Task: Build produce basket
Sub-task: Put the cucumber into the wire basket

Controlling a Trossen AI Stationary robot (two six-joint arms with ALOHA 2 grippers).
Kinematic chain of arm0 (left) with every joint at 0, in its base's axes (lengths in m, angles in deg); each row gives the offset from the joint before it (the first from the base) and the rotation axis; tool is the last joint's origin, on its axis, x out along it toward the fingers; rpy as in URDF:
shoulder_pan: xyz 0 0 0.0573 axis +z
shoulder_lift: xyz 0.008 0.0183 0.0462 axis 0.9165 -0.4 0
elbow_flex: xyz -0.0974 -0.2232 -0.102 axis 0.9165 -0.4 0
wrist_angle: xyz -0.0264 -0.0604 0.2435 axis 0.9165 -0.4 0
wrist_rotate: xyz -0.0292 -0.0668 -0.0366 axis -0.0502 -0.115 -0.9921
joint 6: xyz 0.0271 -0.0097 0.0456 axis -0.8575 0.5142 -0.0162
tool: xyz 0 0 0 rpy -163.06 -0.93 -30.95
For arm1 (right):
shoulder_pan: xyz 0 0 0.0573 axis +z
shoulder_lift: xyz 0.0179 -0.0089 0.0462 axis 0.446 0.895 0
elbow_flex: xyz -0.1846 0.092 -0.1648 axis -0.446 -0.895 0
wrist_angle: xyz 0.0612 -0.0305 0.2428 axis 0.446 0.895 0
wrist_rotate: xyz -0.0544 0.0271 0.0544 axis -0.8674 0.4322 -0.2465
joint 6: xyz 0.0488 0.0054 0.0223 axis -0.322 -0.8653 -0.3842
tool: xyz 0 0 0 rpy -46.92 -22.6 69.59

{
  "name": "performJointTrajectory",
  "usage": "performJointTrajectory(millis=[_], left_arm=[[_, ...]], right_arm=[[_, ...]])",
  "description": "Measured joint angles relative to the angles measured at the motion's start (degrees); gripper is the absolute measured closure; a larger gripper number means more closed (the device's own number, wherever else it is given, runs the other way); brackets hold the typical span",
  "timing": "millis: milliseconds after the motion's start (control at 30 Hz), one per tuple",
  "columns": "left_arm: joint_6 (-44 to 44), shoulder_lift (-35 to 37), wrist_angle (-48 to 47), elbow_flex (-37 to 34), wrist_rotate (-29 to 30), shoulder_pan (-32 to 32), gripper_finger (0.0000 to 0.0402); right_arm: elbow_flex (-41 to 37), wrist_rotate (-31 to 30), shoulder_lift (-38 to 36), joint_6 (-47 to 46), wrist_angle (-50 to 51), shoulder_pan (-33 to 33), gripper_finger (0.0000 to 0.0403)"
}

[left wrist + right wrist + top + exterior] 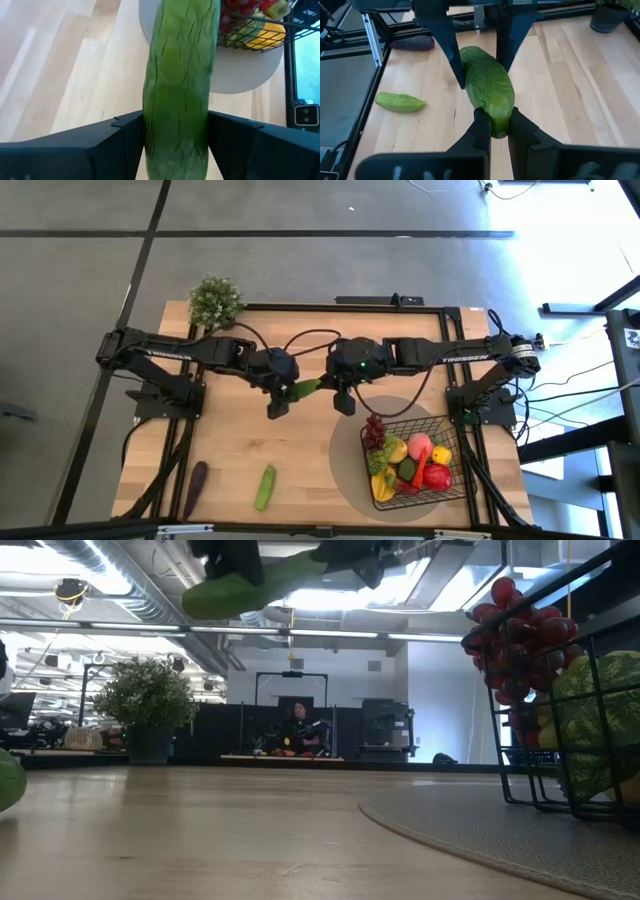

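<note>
A dark green cucumber (305,388) hangs in the air over the middle of the table, between both grippers. My left gripper (283,396) is shut on one end and my right gripper (330,388) on the other. In the low view the cucumber (250,585) is well above the tabletop. The black wire basket (420,462) stands on a round grey mat (350,465) at the near right. It holds dark red grapes (374,432), a peach (420,444), a red apple (437,476) and other produce. My left gripper pinches the cucumber's two sides (150,135) between its two fingers (115,140), toward its left end. The fingers lie across the cucumber, which runs on past them, lifted clear of the table. My right gripper pinches the cucumber's rounded tip (496,120) between its two fingertips (481,127). It comes from the table's right, in line with the cucumber's length. The cucumber is lifted clear and roughly level.
A purple eggplant (195,480) and a light green cucumber (265,487) lie on the wood near the front left. A leafy potted plant (215,302) stands at the far left corner. Bare wood lies between the arms and the front edge.
</note>
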Motion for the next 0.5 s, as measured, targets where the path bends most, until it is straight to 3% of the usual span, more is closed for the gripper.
performJointTrajectory(millis=[300, 500], left_arm=[[1.51, 0.0, -2.54, 0.0, -5.85, -0.7, 0.0227], [3.59, -0.01, -11.37, -0.32, -7.19, -1.42, 0.0227]], right_arm=[[0.0, 0.5, 0.0, 0.07, 1.85, 0.11, 0.0381], [0.0, -0.8, -0.15, 0.28, 3.01, -0.02, 0.0381]])
